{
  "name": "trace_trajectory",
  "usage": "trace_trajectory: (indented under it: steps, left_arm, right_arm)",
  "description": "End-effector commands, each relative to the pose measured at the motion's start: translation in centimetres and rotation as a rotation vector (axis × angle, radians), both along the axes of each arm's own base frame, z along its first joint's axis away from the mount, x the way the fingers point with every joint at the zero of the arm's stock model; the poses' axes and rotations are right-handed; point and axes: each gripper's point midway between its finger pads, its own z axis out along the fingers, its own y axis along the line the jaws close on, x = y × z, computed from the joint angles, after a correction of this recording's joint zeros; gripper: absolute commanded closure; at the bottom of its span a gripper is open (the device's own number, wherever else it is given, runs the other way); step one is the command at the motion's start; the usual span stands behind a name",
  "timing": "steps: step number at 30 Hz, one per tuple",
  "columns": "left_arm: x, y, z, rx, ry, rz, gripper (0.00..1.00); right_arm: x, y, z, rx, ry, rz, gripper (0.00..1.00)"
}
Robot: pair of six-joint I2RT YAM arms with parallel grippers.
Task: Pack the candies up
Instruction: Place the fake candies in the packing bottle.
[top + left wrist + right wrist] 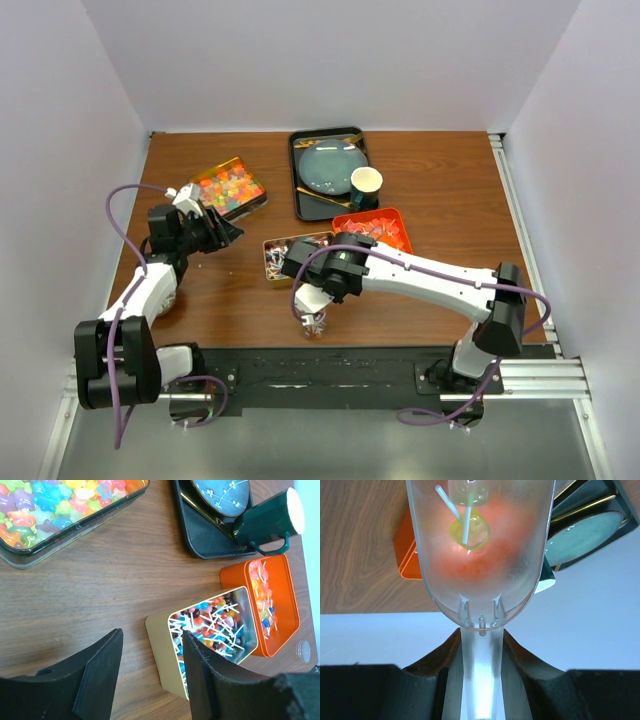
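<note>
Clamped tight in the right gripper [480, 645]: the narrow flat stem of a clear, frosted plastic scoop [520, 555], with a black finger pressed against each side. Straight out past the fingertips, in the rounded bowl, a blocky yellow lollipop [470, 530], its white stick lying roughly along the scoop's length.

Hovering over the wood-grain table [100, 590]: the left gripper [152, 635], matte wedge-shaped fingers [100, 675] partly apart, holding and touching nothing. Just ahead of the fingertips, partly behind one finger, a gold tin [162, 655], boxy and heaped with round lollipops [210, 625], thin sticks pointing every way. Right beside it, farther out, an orange tin [285, 605] of small lollipops [262, 600]. Beyond those, a glossy black tray [200, 535] with a green cup [267, 522] at its edge. Off to one side of the fingers, a dark-rimmed tin full of star-shaped jellies [60, 510].
</note>
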Motion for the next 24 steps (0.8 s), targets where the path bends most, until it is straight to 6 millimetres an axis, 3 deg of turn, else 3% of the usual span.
trace_trajectory:
  steps: [1, 19, 22, 23, 24]
  left_arm:
    - [0.4, 0.1, 2.1, -0.014, -0.064, -0.004, 0.44]
    - [0.4, -0.6, 3.0, -0.045, -0.074, -0.042, 0.45]
    - [-0.3, -2.3, 4.6, -0.115, -0.12, -0.147, 0.69]
    - [-0.6, -2.9, 5.1, -0.142, -0.13, -0.18, 0.88]
    - [-1.2, -3.9, 6.3, -0.184, -0.168, -0.257, 0.98]
  right_arm:
    - [-1.4, -5.0, 2.9, -0.213, -0.012, 0.033, 1.0]
    - [-2.4, -6.3, 3.7, -0.216, -0.036, 0.088, 1.0]
    - [-2.4, -5.7, 3.7, -0.141, -0.006, 0.029, 1.0]
    - [-2.2, -5.5, 3.7, -0.104, 0.012, -0.006, 1.0]
    - [-1.8, -5.1, 4.2, 0.012, 0.057, -0.103, 1.0]
